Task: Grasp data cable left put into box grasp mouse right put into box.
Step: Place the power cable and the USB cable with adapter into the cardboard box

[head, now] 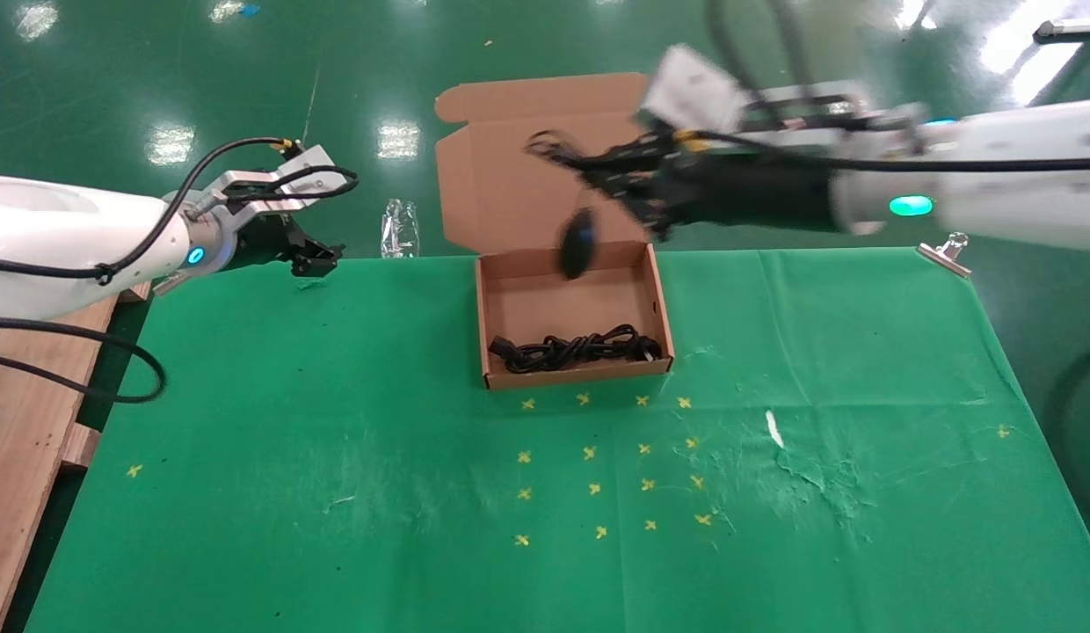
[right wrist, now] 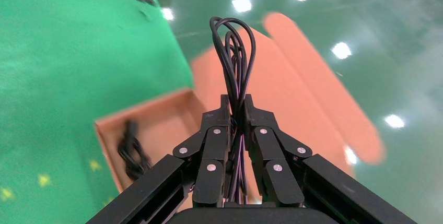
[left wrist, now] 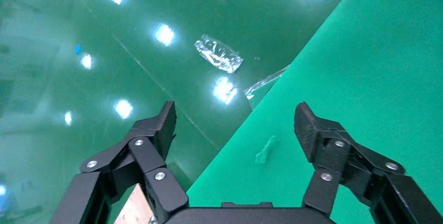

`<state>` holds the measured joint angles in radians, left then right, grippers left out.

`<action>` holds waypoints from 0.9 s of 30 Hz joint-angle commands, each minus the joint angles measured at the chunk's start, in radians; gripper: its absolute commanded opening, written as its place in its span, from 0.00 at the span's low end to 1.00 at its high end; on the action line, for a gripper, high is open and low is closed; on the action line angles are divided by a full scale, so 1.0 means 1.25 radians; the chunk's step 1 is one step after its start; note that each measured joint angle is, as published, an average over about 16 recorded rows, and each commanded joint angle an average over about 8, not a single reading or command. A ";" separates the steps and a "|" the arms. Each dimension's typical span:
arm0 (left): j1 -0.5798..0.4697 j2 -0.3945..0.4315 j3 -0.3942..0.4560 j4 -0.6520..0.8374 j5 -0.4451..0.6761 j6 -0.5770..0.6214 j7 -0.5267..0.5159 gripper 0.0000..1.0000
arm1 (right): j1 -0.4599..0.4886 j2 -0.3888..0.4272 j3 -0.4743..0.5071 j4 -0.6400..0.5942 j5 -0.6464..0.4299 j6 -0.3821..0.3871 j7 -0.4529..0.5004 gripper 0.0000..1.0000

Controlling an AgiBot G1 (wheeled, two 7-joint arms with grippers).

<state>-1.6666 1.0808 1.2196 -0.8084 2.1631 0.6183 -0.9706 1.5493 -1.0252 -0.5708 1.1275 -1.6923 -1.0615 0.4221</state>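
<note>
Mouse (head: 577,243) hangs as a glossy black oval over the far part of the box (head: 659,303), dangling by its thin cord (right wrist: 234,51), whose looped strands are pinched between the closed fingers (right wrist: 255,125) of the right gripper (head: 617,180); the head view is blurred here, so whether the mouse touches the cardboard cannot be told. The data cable (head: 573,348) lies inside the box along its near wall, a knotted bundle of thick black cable with a plug end toward the left. The box is shallow brown corrugated cardboard, its hinged lid (head: 519,167) standing open behind it, with the right arm reaching across in front of that lid. The left gripper (left wrist: 235,125) hovers near the desk's far left edge, well apart from the box, its ribbed black fingers (left wrist: 306,126) spread open around nothing. The desk (head: 334,457) is covered in green cloth, creased and scuffed whitish on the right, marked with small yellow crosses (head: 589,453) near the box, and held by a metal clip (head: 945,253) at the far right corner. Beyond it a crumpled clear plastic wrapper (head: 401,227) lies on the glossy dark green floor (head: 114,88), which reflects ceiling lights. Wooden boards (head: 26,440) sit beside the desk on the left.
</note>
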 commanded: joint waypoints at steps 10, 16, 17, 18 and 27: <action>-0.002 -0.007 -0.002 0.012 -0.014 -0.003 0.018 1.00 | 0.016 -0.165 -0.051 -0.287 -0.013 0.037 -0.144 0.00; -0.003 -0.007 -0.002 0.016 -0.018 -0.003 0.022 1.00 | 0.019 -0.183 -0.052 -0.423 -0.019 0.065 -0.187 0.60; -0.003 -0.007 -0.002 0.017 -0.019 -0.004 0.023 1.00 | 0.018 -0.185 -0.051 -0.438 -0.019 0.067 -0.193 0.72; -0.003 -0.008 -0.002 0.018 -0.019 -0.004 0.023 1.00 | 0.018 -0.187 -0.051 -0.449 -0.018 0.069 -0.199 0.85; -0.003 -0.008 -0.002 0.019 -0.020 -0.004 0.024 1.00 | 0.018 -0.188 -0.050 -0.462 -0.016 0.072 -0.204 1.00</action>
<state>-1.6710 1.0706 1.2167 -0.7849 2.1376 0.6135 -0.9408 1.5715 -1.2608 -0.6338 0.5495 -1.7127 -0.9719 0.1659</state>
